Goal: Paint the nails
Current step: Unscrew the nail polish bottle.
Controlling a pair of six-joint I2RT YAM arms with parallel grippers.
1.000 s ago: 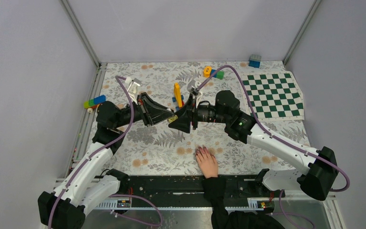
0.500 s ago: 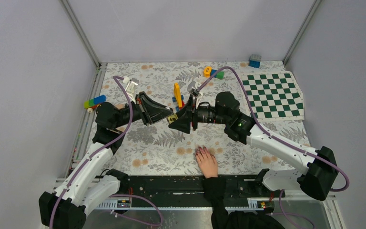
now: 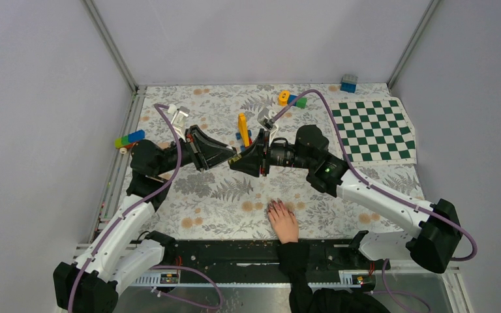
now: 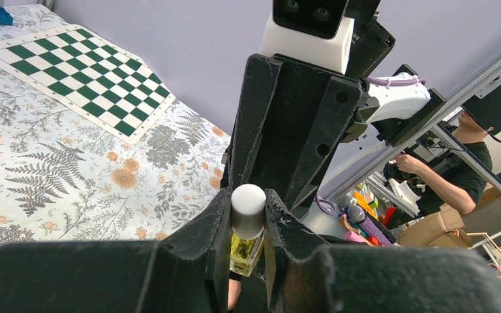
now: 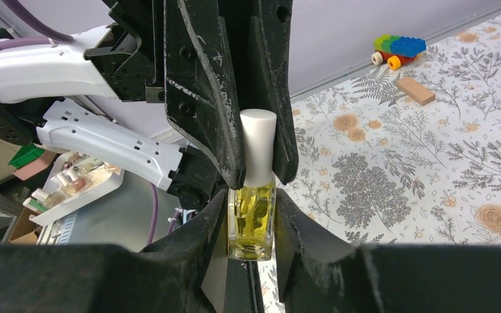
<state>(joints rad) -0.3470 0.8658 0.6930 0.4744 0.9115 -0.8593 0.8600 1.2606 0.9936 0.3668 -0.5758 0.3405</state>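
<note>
A small glass bottle (image 5: 251, 222) of yellow liquid with a white cap (image 4: 248, 208) hangs above the middle of the flowered mat, between both grippers. My left gripper (image 4: 248, 222) is shut on the cap. Facing it, my right gripper (image 5: 251, 228) is shut on the glass body. In the top view the two grippers meet tip to tip, left gripper (image 3: 233, 157) against right gripper (image 3: 240, 162). A pale hand (image 3: 284, 223) in a black sleeve lies flat at the near edge, its dark purplish nails (image 3: 275, 206) pointing away, well below the grippers.
A green checkerboard mat (image 3: 375, 129) lies at the back right with a blue brick (image 3: 348, 83) behind it. Toy bricks (image 3: 129, 138) sit at the left edge. A yellow upright piece (image 3: 242, 128) and an orange and green piece (image 3: 291, 99) stand behind the grippers.
My right gripper's jaws have closed on the bottle's glass body and it has shifted slightly left. The left gripper and the hand have stayed put.
</note>
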